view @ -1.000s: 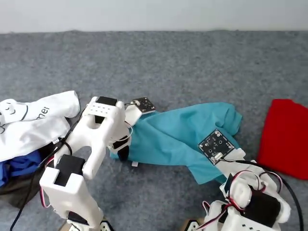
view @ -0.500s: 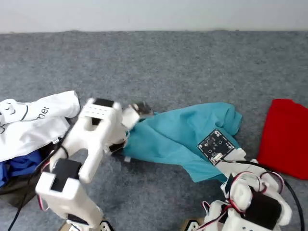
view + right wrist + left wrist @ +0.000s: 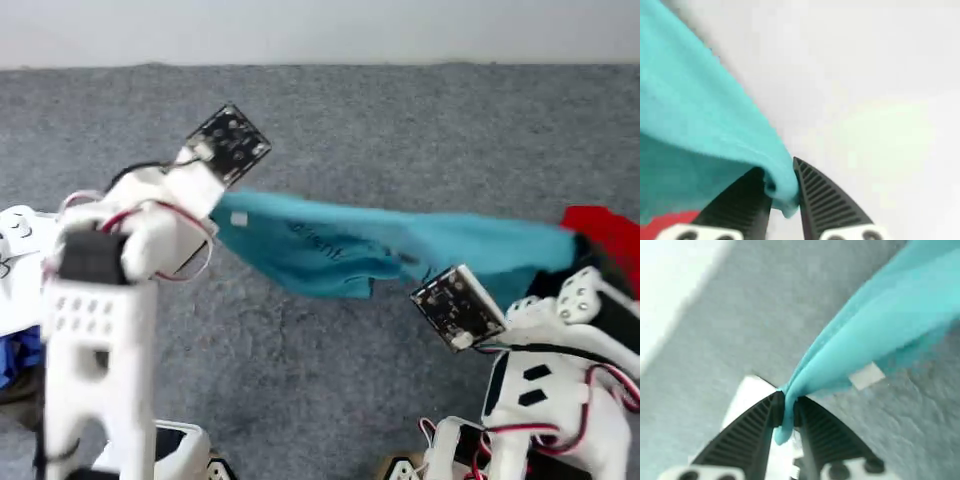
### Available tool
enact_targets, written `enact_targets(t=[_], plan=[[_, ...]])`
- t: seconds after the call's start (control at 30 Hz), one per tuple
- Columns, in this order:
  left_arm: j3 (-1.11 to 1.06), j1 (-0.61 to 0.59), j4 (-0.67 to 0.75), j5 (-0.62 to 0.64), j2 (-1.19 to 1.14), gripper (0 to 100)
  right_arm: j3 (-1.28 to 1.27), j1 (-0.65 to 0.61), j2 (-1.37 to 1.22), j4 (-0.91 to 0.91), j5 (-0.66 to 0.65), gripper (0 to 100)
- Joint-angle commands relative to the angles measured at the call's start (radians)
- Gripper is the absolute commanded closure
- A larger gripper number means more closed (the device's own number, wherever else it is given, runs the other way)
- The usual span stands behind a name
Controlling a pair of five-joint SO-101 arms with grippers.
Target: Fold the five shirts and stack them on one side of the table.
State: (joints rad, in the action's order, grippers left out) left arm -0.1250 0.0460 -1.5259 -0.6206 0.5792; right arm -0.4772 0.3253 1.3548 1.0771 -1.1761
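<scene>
A teal shirt [image 3: 390, 250] hangs stretched above the grey table between both arms. My left gripper [image 3: 785, 412] is shut on one end of the teal shirt [image 3: 875, 345], at the left of the high view. My right gripper [image 3: 782, 192] is shut on the other end of the teal shirt [image 3: 690, 135], at the right of the high view. A folded red shirt [image 3: 610, 232] lies at the table's right edge, partly hidden behind the teal cloth and the right arm. A white shirt [image 3: 18, 260] lies over a blue one [image 3: 15, 355] at the left edge.
The grey carpet-like table top [image 3: 400, 130] stretches to a pale wall at the back. Both arm bases stand at the near edge, the left arm [image 3: 95, 330] raised tall and the right arm [image 3: 550, 370] beside the red shirt.
Both arms have lifted the teal shirt off the table and pulled it out wide. The left gripper rose toward the back, the right gripper swung right toward the red shirt.
</scene>
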Motion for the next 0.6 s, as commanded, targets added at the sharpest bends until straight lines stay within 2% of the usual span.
enact_targets(t=[0.0,0.2,0.3,0.47,0.57], plan=[[0.051,-0.015,0.075,0.008,0.121,99,0.04,-0.005,-0.001,-0.249,-0.043,98.8],[0.061,-0.064,0.321,0.003,0.273,99,0.048,-0.001,-0.107,-0.558,-0.084,98.8],[0.062,-0.064,0.367,-0.066,0.321,99,0.075,-0.002,-0.18,-0.693,-0.084,98.8],[0.062,-0.064,0.362,-0.183,0.394,99,0.235,-0.005,-0.311,-0.742,-0.08,98.8],[0.062,-0.066,0.362,-0.218,0.443,99,0.347,-0.001,-0.363,-0.71,-0.026,98.8]])
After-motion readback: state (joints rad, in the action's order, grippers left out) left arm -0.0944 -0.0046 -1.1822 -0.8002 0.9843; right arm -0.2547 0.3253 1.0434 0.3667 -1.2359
